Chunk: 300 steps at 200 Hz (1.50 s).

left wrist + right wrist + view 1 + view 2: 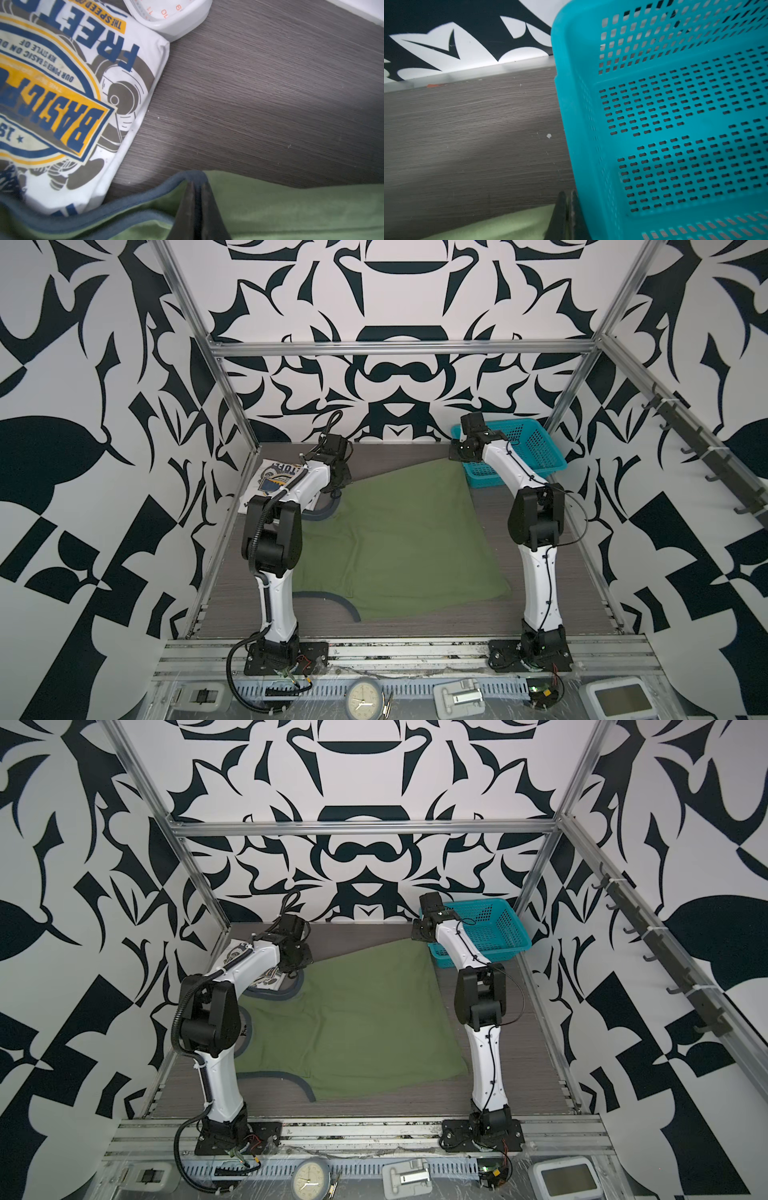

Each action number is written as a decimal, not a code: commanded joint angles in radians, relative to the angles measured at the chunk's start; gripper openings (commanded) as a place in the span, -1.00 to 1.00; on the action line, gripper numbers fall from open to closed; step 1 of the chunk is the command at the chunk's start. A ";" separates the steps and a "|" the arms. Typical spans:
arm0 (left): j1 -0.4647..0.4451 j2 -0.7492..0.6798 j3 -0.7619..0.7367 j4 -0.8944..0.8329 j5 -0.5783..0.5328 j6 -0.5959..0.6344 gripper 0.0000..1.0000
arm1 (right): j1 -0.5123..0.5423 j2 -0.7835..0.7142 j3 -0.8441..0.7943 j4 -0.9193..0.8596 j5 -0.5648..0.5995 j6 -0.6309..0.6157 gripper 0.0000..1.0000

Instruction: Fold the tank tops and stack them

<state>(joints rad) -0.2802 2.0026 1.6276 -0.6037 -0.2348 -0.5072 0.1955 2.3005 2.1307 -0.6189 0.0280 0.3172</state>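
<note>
Green tank top (399,539) lies spread flat mid-worktop (249,93). It looks light and limp, so it will sag and drag; grip at trim or hem corners. Left pincer (196,184) is clamped on the dark trim. Right pincer (568,196) is clamped on the far corner, hard by the basket (571,62). White tank top (62,93) sits folded far-left, clock (176,22) just beside it. Bare strip behind.

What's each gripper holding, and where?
Both are shut on the green tank top: left gripper on its dark trim near the white tank top, right gripper apparently on its far corner by the basket.
</note>
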 commanded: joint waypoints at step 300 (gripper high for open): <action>-0.269 -0.482 -0.741 0.137 0.061 -0.236 -0.83 | -0.130 -0.562 -1.146 0.670 -0.172 0.236 -0.97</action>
<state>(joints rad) -0.5308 1.5593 0.9039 -0.4606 -0.1802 -0.7067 0.0856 1.7844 1.0000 0.0032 -0.1467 0.5262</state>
